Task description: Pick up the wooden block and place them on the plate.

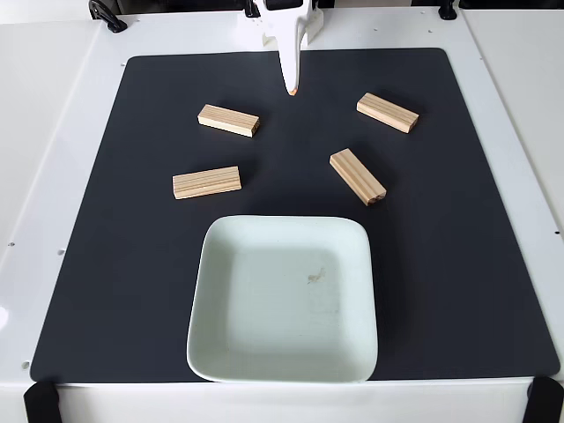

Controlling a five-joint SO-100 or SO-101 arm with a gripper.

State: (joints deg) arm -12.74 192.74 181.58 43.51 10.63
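Nearest the camera in the fixed view sits the plate (284,300), a pale mint-white square dish with rounded corners and a raised rim, resting on the near middle of a black mat (467,264). It holds no blocks — just a small smudge (315,277) close to its centre.

The mat covers most of a white counter (53,176), and all four wooden blocks lie flat on it, beyond the plate and well apart from each other. The near-left block (206,182) lies almost crosswise, just beyond the plate's far-left corner. The near-right block (357,175) is turned diagonally, its near end pointing toward the plate's far-right corner without touching the rim. Farther back, the far-left block (228,120) lies slightly tilted, and the far-right block (387,113) slants the same way, close to the mat's far-right area.

At the far edge, in the middle, the white arm reaches down into view; the tool (292,86) narrows to a single point with an orange tip, hanging over the far part of the mat between the two far blocks. The fingers look pressed together — clenched, with nothing between them — and it touches none of the blocks.

Black clamps (40,401) show at the near corners of the counter.
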